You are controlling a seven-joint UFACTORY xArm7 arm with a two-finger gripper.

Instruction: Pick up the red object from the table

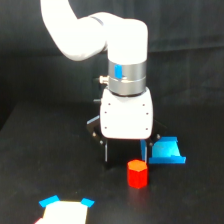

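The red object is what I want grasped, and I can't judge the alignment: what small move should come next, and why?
Probably shift toward the camera, then descend. The red object stands on the table, apparently free, in front of and just below the gripper, whose fingers appear spread. Depth is hard to judge.

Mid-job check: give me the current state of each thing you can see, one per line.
end effector: open, fingers hanging just above the table, holding nothing
red object: upright on the table, ungrasped, just in front of the fingers
blue piece: resting on the table, to the exterior view's right
white-and-blue object: at the bottom edge, partly cropped
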